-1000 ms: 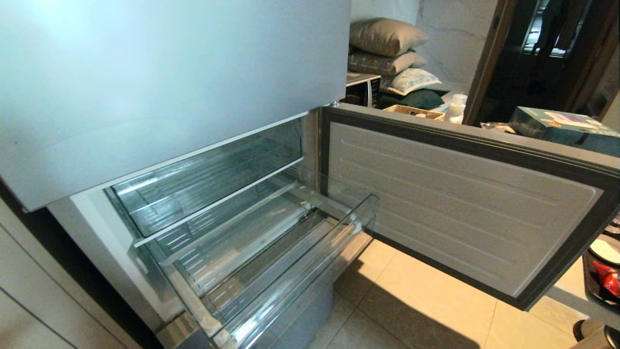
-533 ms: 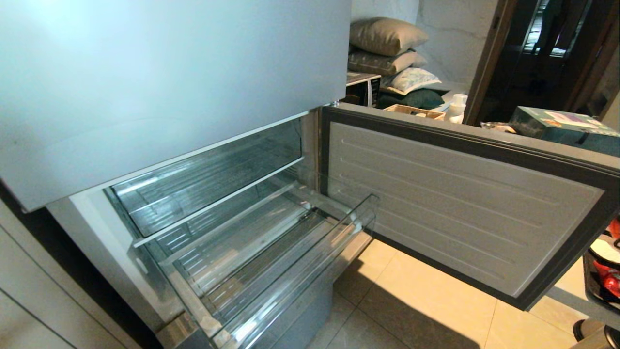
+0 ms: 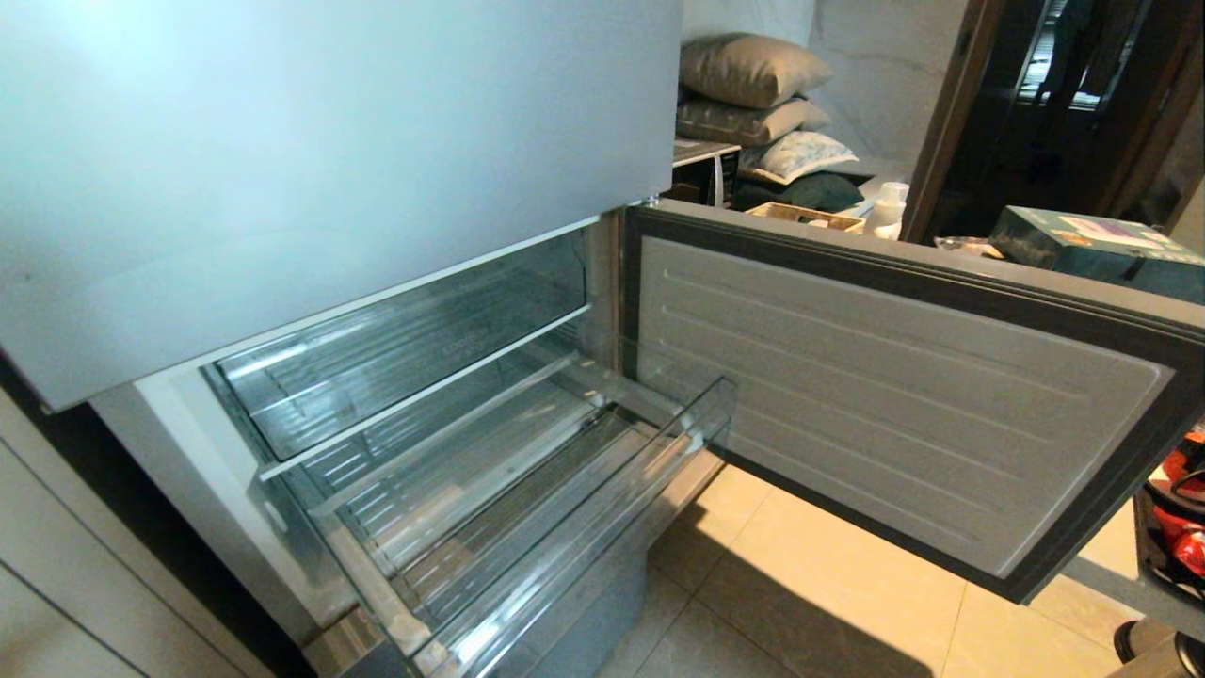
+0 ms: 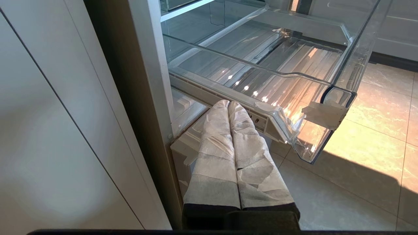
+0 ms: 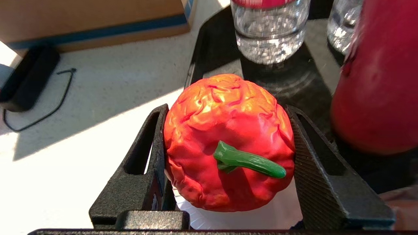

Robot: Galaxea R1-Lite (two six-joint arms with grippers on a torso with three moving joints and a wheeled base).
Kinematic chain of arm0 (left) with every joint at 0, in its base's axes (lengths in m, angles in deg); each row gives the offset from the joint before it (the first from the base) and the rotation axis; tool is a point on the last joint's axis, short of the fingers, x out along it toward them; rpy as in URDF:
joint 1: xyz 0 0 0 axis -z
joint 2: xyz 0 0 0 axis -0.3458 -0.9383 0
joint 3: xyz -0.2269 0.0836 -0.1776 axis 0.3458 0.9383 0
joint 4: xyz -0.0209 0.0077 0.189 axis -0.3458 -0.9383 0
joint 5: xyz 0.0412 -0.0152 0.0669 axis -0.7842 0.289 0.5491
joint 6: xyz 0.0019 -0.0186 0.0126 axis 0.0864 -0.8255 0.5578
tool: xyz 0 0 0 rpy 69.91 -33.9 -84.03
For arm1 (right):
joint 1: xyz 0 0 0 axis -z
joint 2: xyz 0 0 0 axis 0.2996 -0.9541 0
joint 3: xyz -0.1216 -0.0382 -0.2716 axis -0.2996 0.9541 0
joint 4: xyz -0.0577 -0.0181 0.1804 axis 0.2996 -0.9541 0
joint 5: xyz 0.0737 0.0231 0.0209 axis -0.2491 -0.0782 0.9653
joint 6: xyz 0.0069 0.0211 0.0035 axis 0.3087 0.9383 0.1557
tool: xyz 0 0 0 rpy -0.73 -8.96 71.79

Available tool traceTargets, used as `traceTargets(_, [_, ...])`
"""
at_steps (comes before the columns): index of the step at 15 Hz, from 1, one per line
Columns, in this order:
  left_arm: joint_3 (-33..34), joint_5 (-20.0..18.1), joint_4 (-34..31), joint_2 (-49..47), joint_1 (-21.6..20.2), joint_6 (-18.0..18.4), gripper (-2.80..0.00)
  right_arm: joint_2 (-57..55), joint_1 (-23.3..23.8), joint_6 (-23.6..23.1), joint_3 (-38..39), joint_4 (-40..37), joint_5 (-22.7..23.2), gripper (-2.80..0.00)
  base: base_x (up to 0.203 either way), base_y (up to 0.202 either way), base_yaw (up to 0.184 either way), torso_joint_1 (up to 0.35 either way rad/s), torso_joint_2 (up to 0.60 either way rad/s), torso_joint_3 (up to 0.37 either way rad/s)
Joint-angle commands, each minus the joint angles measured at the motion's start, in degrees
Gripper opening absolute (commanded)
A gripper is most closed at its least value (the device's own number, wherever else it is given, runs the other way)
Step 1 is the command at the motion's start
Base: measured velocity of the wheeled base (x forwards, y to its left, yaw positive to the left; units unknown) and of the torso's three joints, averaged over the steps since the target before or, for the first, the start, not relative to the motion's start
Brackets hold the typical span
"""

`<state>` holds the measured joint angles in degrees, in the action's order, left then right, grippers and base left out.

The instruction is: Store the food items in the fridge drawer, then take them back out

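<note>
At the right edge of the head view, beside the open grey fridge door (image 3: pixel 904 395), the red and black shapes sit a little lower than one second ago; the fridge itself has not changed. The shallow, wide, transparent plastic drawer with white-edged front (image 3: pixel 527 527) stands pulled out of the fridge, and nothing lies in it.

The right pincer (image 5: pixel 228 163) holds the wrinkled orange-red round fruit with a green stem (image 5: pixel 228 143) between its two black ribbed fingers (image 5: pixel 313 169), which press on both sides of it. Beyond the fruit a clear plastic water bottle (image 5: pixel 269 32) stands on a black tray (image 5: pixel 215 49), and a big red object (image 5: pixel 378 81) is near it.

The left pincer (image 4: pixel 228 107) rests low, just below the corner of the drawer, with its white-wrapped fingers (image 4: pixel 215 147) pressed together and holding nothing.
</note>
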<state>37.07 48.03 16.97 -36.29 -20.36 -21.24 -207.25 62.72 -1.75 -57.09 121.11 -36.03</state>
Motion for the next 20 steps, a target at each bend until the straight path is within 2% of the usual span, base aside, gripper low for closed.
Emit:
traceTargets(1, [0.1, 0.0, 0.0, -0.1, 0.0, 0.0, -2.8, -0.6, -0.4, 0.2, -0.6, 0.4, 0.1, 0.0, 0.0, 0.0, 0.0, 0.0, 0.0, 0.0])
traceTargets(9, [0.1, 0.0, 0.0, -0.1, 0.0, 0.0, -2.8, 2.8, -0.6, 0.2, 1.6, 0.3, 0.0, 0.0, 0.0, 0.0, 0.0, 0.0, 0.0, 0.0])
traceTargets(12, [0.1, 0.0, 0.0, -0.1, 0.0, 0.0, -2.8, 12.2, -0.6, 0.1, 8.9, 0.3, -0.1, 0.0, 0.0, 0.0, 0.0, 0.0, 0.0, 0.0])
traceTargets(13, [0.1, 0.0, 0.0, -0.1, 0.0, 0.0, -2.8, 15.8, -0.6, -0.1, 11.7, 0.3, -0.4, -2.8, 0.0, 0.0, 0.0, 0.0, 0.0, 0.0])
traceTargets(17, [0.1, 0.0, 0.0, -0.1, 0.0, 0.0, -2.8, 34.6, 0.6, -0.3, 23.5, -2.4, -2.0, -2.8, 0.0, 0.0, 0.0, 0.0, 0.0, 0.0])
traceTargets(20, [0.1, 0.0, 0.0, -0.1, 0.0, 0.0, -2.8, 53.4, 1.5, -0.3, 36.6, -5.1, -2.5, -2.8, 0.0, 0.0, 0.0, 0.0, 0.0, 0.0])
